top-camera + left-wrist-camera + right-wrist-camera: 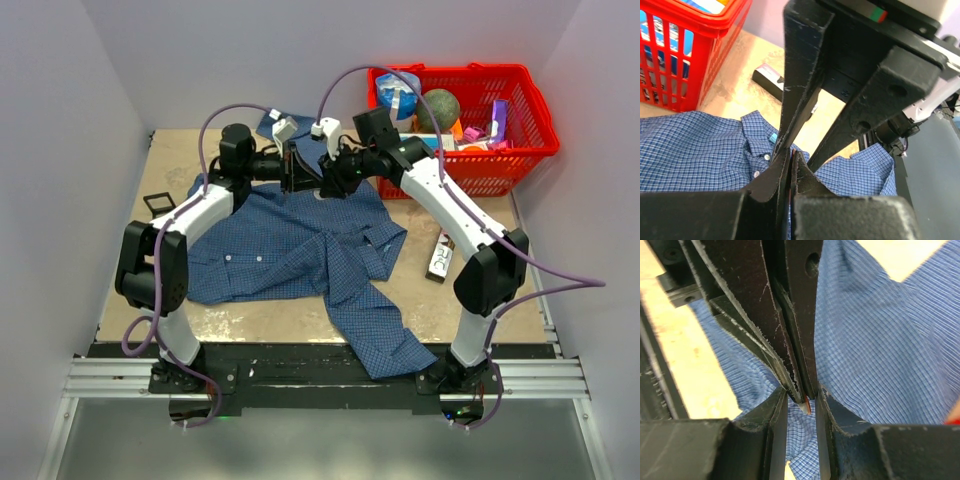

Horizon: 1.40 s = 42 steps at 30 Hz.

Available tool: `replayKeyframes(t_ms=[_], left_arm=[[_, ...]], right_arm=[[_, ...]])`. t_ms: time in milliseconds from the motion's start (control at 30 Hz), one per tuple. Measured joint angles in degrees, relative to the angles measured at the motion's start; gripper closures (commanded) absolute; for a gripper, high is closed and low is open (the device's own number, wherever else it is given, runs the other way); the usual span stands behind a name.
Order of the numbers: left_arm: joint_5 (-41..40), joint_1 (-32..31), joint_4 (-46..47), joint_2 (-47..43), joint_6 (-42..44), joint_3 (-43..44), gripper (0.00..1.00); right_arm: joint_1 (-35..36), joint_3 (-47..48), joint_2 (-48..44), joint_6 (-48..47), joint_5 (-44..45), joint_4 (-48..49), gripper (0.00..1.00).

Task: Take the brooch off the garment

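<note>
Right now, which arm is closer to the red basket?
Right. The right arm runs beside the red basket, at its near left corner; the left arm lies over the shirt, farther left.

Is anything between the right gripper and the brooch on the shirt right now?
Yes: the left gripper, shut, sits between the right gripper's parted fingers, over the shirt. Only an orange sliver, probably the brooch, shows at its tips.

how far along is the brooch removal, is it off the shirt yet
Still under way: both grippers meet at the far end of the shirt. In hand: the left gripper is shut, with an orange sliver, likely the brooch, at its tips; the right gripper has its jaws apart, astride those tips. Left: pulling the brooch clear. I cannot tell whether it is free of the cloth yet.
</note>
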Motion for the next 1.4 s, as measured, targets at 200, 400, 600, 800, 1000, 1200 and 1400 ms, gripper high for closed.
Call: replayKeyframes(t_ms=[200,400,600,800,1000,1200,1400], left_arm=[[-1.7,0.0,1.4,0.3,-0.1,0.0,1.0],[-3.7,0.0,1.7,0.6,-0.2,0.0,1.0],[-4.1,0.1,2.2,0.6,-0.2,0.4,1.0],[-4.2,0.2,2.2,0.6,0.0,1.4,1.0],[-4.5,0.1,2.4,0.4,0.0,1.7,1.0],[-3.5,-0.4,0.7,0.4,-0.3,1.9,1.0],[-2.4,-0.8,0.2,0.4,-1.0,1.9,1.0]], right_arm=[[2.2,-0.4,-1.3,1.6,10.5,1.0,1.0],[4.2,-0.4,-1.3,3.9,18.8,1.9,1.0],[5.0,0.1,-1.6,10.1,22.7,2.2,1.0],[4.0,1.2,-1.7,14.7,21.3,1.9,1.0],[1.7,1.2,-2.6,19.0,17.4,1.9,1.0],[-1.5,1.2,-6.4,22.0,17.1,6.8,0.91],[-2.9,0.0,-13.5,22.4,16.0,12.8,0.78]])
